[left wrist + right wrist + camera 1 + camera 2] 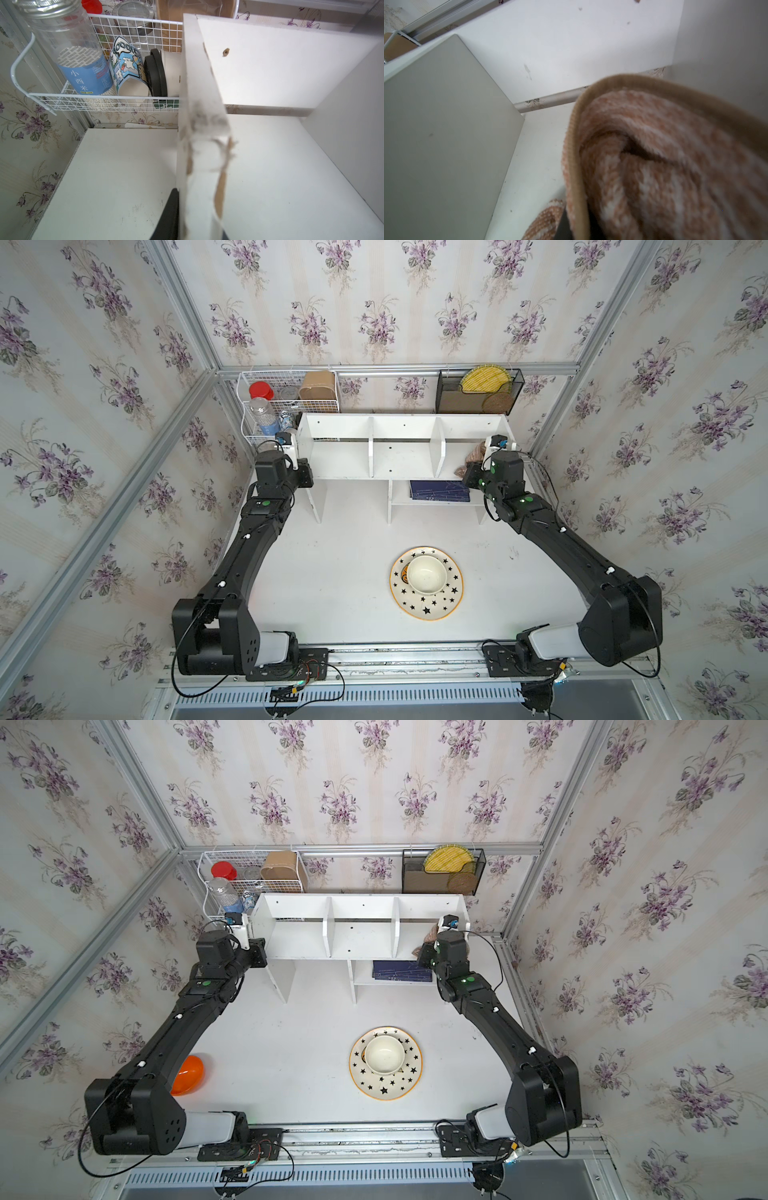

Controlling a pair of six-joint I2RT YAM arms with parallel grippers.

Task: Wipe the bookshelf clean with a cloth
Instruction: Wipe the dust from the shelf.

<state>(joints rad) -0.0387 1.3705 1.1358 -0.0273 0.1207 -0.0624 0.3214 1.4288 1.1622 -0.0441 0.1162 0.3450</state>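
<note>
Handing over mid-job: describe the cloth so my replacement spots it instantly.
Find the white bookshelf against the back wall and look in its upper compartment at the right arm's end. The right hand there is shut on the cloth, the only soft, pinkish-tan thing among bare white boards.

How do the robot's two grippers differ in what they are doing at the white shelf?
The left gripper clamps the bookshelf itself, its jaws straddling the left end wall; the right gripper clamps the cloth. The left gripper holds a rigid board, the right gripper soft, bunched fabric. The left sits at the shelf's edge; the right reaches inside the right-hand compartment. Both are shut on something.
</note>
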